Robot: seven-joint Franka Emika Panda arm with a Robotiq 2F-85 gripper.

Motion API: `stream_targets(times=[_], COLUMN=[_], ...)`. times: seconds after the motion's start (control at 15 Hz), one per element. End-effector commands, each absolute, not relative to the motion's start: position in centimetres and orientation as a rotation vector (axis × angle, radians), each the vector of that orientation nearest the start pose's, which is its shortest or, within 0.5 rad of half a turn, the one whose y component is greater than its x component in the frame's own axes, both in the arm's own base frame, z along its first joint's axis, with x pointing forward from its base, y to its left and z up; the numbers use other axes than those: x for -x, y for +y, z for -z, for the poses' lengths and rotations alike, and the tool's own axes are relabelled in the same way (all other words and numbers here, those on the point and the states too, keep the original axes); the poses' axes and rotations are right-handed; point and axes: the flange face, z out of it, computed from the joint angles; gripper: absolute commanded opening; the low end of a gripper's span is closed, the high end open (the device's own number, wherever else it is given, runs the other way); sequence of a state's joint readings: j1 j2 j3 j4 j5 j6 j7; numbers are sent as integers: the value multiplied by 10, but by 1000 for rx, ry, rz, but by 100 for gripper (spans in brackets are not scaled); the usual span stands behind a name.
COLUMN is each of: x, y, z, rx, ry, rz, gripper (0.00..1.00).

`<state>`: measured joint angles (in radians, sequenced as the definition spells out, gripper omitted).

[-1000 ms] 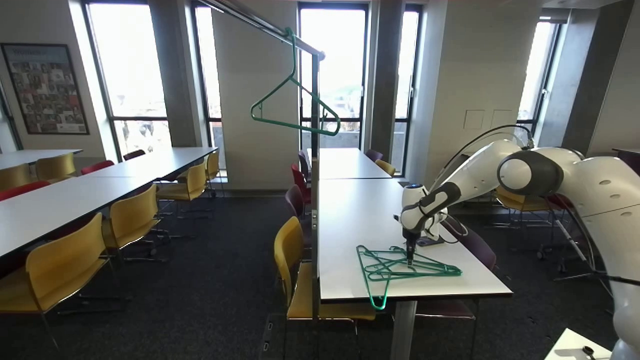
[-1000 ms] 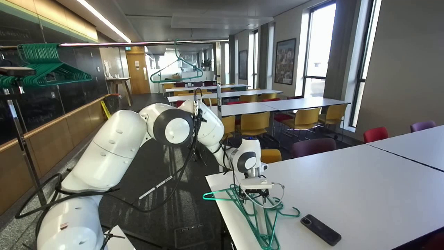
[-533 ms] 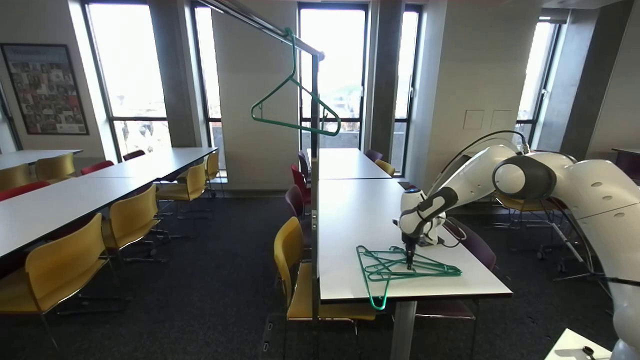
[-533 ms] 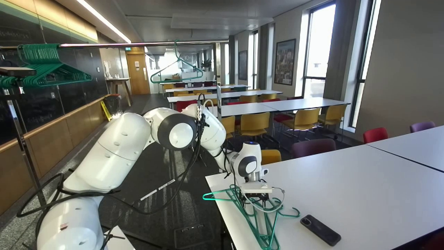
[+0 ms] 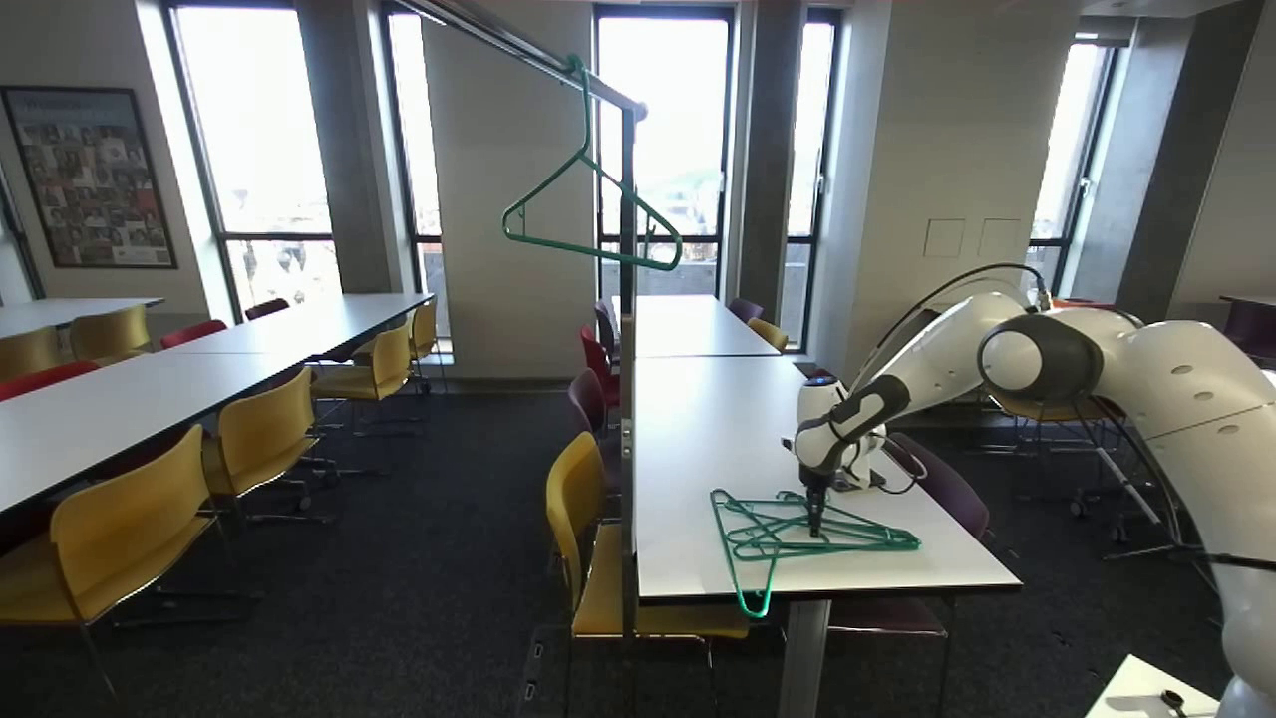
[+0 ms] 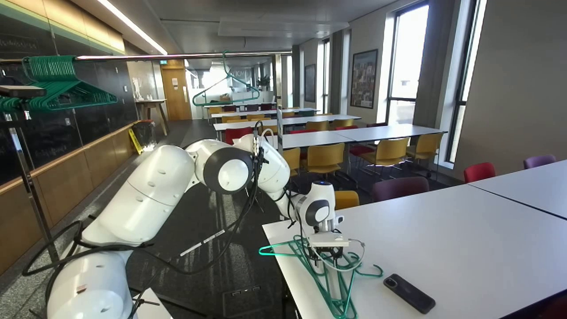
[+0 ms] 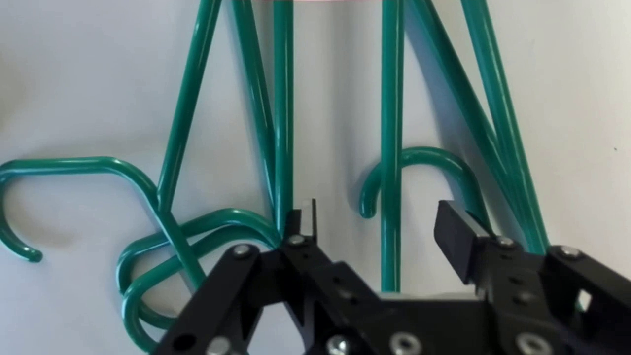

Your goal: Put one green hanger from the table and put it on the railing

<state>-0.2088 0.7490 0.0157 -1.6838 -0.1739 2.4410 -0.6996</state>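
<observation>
- The green hanger (image 7: 392,148) apparently singled out is laid flat on the table (image 5: 718,429), one straight bar passed over the curve of a hook (image 7: 431,156) whose owner cannot be told; it is probably favoured for lying uppermost there.
- That bar is straddled by the gripper (image 7: 377,222), whose fingers (image 7: 458,241) are set wide, with gaps seen on both sides of it in the wrist view; nothing is held. The spread is presumably meant to let a single bar be caught.
- The gripper is pointed straight down, as thin rods lying low would require.
- Just beside, other hangers (image 7: 187,103) are crossed and overlapped, so a neighbour could be dragged up too; one corner (image 6: 278,254) is carried past the table's edge.
- A phone (image 6: 409,293) is placed close to these hangers, apparently untouched.
- Higher up, one hanger (image 5: 568,247) is hung near the end of the railing (image 6: 177,56) in both exterior views, a packed bunch (image 6: 51,68) farther along; the stretch between is judged the likeliest place for this one.
</observation>
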Motion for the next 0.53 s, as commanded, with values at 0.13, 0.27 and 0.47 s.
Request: stream_targets(times=[0.13, 0.27, 0.47], x=[-672, -673, -674], y=[-137, -137, -137], z=[-172, -173, -174], rx=[3071, 3073, 3073], ry=[-1020, -1017, -1016], rz=[-78, -79, -77], gripper=[23, 7, 0])
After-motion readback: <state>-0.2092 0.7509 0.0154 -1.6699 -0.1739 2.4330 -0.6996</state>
